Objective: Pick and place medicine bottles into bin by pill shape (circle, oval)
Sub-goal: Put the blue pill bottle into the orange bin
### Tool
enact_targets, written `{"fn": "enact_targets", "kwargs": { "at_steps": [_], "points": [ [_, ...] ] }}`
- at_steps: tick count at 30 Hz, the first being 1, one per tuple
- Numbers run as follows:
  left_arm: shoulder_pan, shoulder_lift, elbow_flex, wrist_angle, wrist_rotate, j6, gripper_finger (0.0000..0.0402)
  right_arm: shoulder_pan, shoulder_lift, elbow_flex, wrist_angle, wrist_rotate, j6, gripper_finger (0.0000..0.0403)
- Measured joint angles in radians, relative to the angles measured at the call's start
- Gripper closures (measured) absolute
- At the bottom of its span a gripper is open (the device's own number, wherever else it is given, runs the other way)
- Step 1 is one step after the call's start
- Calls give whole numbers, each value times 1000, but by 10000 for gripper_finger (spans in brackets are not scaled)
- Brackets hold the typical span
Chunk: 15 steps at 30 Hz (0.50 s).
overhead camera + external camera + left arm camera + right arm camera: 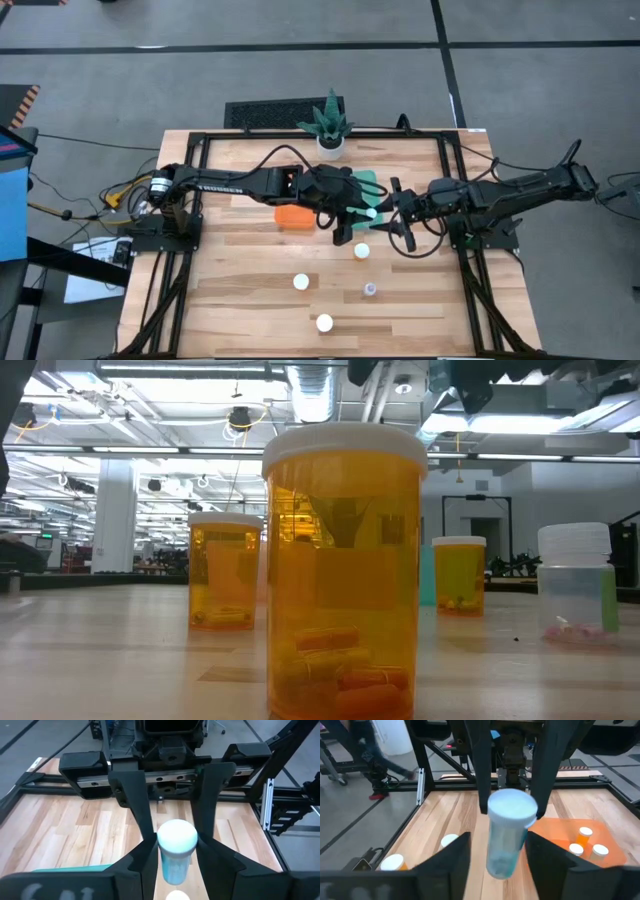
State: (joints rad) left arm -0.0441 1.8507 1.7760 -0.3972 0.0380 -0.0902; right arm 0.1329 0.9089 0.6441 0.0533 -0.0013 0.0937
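A bluish-clear medicine bottle (175, 862) with a white cap hangs in the air between my two grippers, near the green bin (374, 184). My left gripper (366, 213) is shut on it. My right gripper (498, 845) faces it from the table's right, open, with a finger on either side of the bottle's body. The orange bin (570, 832) holds three white-capped bottles. More bottles stand upright on the table toward its near edge (362, 250), (300, 282), (370, 289), (324, 322). My left gripper pinches the bottle's upper end, at the sides of the white cap (490, 809), between its two fingers. The fingers come from the table's left, slanting a little downward. The bottle hangs below them, slightly tilted, cap up, clear of the table.
A white pot with a green plant (330, 140) stands at the far edge. Black frame rails (455, 190) run along the table's sides. In the low view a large orange bottle (342, 570) stands close in front, with others behind it.
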Motion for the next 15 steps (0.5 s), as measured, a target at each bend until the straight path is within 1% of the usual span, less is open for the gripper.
{"fn": "enact_targets", "kwargs": {
  "at_steps": [3, 5, 11, 15],
  "points": [
    [0, 0, 11, -10, 0, 0, 287, 0, 0, 0, -16, 0, 1, 164],
    [0, 0, 20, -7, -2, 5, 287, -4, 0, 0, -36, 0, 1, 153],
    [0, -1, 66, -62, -28, 13, 287, -31, -1, 0, -83, 0, 4, 148],
    [0, -4, 92, -166, -51, 4, 287, -60, -42, 0, -147, 0, 4, 148]
  ]
}}
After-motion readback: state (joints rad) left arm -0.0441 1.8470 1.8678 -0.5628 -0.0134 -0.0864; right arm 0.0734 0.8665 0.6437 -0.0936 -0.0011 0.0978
